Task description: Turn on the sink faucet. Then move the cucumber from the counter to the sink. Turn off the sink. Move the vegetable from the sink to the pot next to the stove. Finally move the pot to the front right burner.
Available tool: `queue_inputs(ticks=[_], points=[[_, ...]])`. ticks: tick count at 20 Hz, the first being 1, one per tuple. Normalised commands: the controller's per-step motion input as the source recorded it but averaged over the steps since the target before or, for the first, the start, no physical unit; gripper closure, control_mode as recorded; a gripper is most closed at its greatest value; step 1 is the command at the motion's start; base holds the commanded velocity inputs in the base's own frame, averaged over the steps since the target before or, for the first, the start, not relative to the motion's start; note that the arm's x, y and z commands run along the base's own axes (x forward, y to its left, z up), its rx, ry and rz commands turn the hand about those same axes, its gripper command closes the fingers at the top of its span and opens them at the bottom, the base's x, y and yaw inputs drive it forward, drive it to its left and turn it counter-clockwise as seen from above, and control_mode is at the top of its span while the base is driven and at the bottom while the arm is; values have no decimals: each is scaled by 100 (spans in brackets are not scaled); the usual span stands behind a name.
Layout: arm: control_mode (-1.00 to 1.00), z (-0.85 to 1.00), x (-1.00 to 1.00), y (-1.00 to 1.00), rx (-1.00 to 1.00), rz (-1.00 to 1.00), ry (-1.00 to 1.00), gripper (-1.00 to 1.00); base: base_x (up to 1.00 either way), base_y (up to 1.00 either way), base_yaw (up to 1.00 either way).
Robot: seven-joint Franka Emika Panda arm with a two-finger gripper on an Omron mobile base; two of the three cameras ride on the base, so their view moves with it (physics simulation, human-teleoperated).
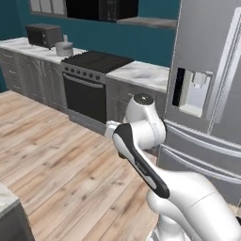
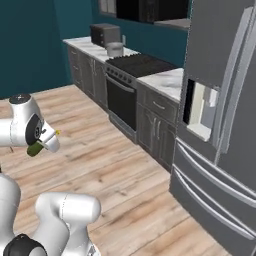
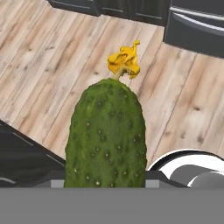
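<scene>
The robot arm [image 1: 141,141] is white and round like fat tubes, with black bands and grey caps at its joints.

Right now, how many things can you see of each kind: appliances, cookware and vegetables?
Appliances: 4, stove, toaster oven, refrigerator, microwave
Cookware: 1, pot
Vegetables: 1, cucumber, held in the end effector
Total: 6

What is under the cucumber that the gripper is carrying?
Under the cucumber, held in the gripper, lies bare wooden floor, with dark cabinet fronts farther off. The floor directly below it is covered by the cucumber itself.
</scene>
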Motion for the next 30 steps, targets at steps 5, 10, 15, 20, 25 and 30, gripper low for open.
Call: queue_inputs(ticks=[5, 10, 15, 20, 25, 30], points=[[100, 0, 0, 0, 0, 0, 0, 100, 76, -40, 45], [100, 0, 0, 0, 0, 0, 0, 100, 69, -22, 35], [100, 0, 0, 0, 0, 0, 0, 100, 92, -3, 26], [100, 0, 0, 0, 0, 0, 0, 100, 100, -3, 18], [100, 0, 0, 0, 0, 0, 0, 100, 100, -11, 18], [100, 0, 0, 0, 0, 0, 0, 100, 96, -18, 15]])
